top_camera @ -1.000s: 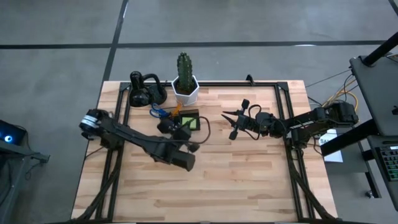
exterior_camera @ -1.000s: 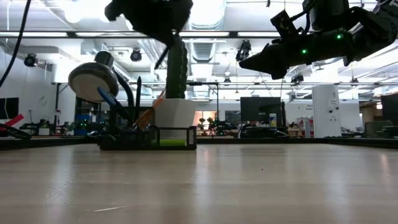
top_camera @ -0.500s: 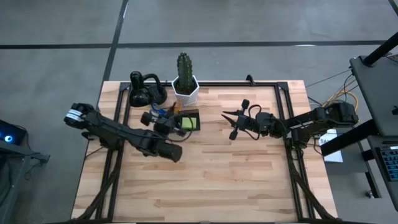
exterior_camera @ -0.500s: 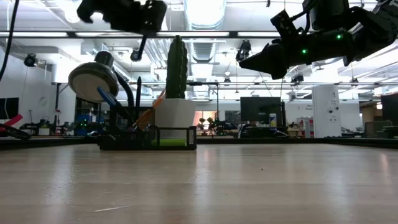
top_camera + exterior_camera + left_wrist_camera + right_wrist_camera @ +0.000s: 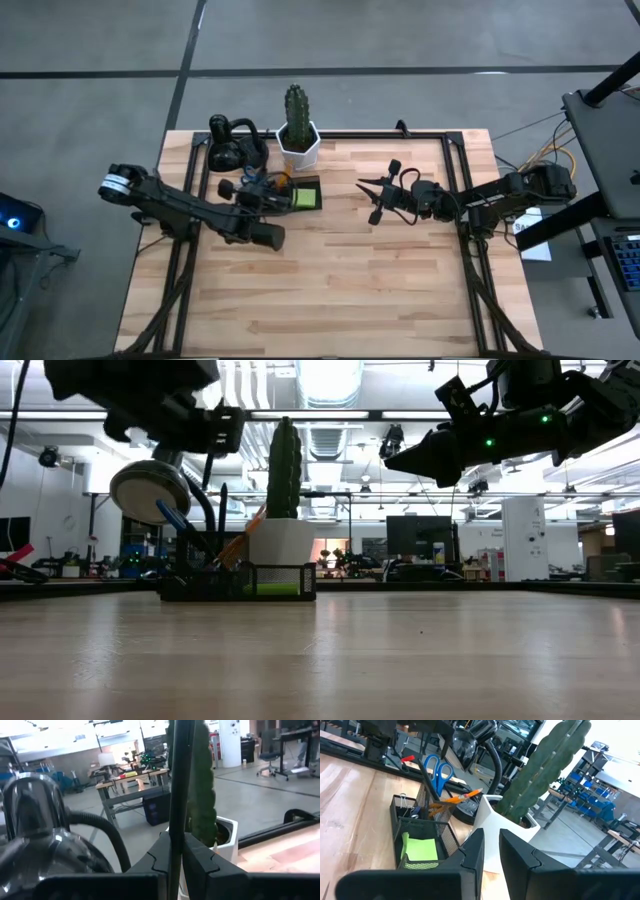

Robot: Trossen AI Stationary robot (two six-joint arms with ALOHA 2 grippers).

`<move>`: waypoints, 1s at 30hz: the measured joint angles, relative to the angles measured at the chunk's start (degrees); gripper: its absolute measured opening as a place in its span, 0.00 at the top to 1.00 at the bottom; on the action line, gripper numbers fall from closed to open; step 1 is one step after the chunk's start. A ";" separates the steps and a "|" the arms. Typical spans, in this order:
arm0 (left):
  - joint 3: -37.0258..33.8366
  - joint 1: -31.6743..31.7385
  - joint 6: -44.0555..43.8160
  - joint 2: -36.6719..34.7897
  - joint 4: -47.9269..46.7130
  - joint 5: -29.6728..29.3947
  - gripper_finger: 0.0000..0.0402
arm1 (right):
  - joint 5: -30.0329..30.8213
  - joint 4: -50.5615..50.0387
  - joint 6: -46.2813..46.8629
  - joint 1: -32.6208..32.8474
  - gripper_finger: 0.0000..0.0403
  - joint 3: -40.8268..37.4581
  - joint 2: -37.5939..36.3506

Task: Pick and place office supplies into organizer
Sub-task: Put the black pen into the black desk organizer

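From up top I've got the left gripper (image 5: pixel 243 190) just beside the organizer (image 5: pixel 300 194), on its left, raised off the table. Its wrist cam shows the fingers (image 5: pixel 197 862) clenched on a thin black pen (image 5: pixel 179 795) standing straight up, with the cactus (image 5: pixel 202 790) right behind it. The organizer sits at the back of the table (image 5: pixel 380 290), in front of the white pot (image 5: pixel 299 146). The right cam shows what's in it: green sticky pad (image 5: pixel 420 848) in the low tray, blue scissors (image 5: pixel 437 772) and orange pencils (image 5: pixel 457 798) poking out of the mesh cup. The right gripper (image 5: pixel 371 196) hangs mid-table, well apart, shut and holding nothing. No labels or writing I can read anywhere.
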 joint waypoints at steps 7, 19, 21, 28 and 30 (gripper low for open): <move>-3.67 0.85 -8.76 0.92 0.39 0.00 0.98 | -0.02 0.02 0.00 0.01 0.88 0.00 0.00; -7.03 3.09 -9.68 5.93 11.13 0.02 0.98 | -0.07 0.11 0.00 0.01 0.88 0.00 0.00; -7.17 3.53 -9.68 7.20 12.98 0.01 0.98 | -0.07 0.08 0.00 0.02 0.88 0.00 0.00; -7.45 4.82 -9.72 9.82 15.30 0.70 0.98 | -0.07 0.05 -0.01 0.01 0.88 0.00 0.02; -7.61 5.17 -9.70 10.09 15.25 2.65 0.98 | -0.07 0.04 -0.02 0.02 0.88 0.00 0.02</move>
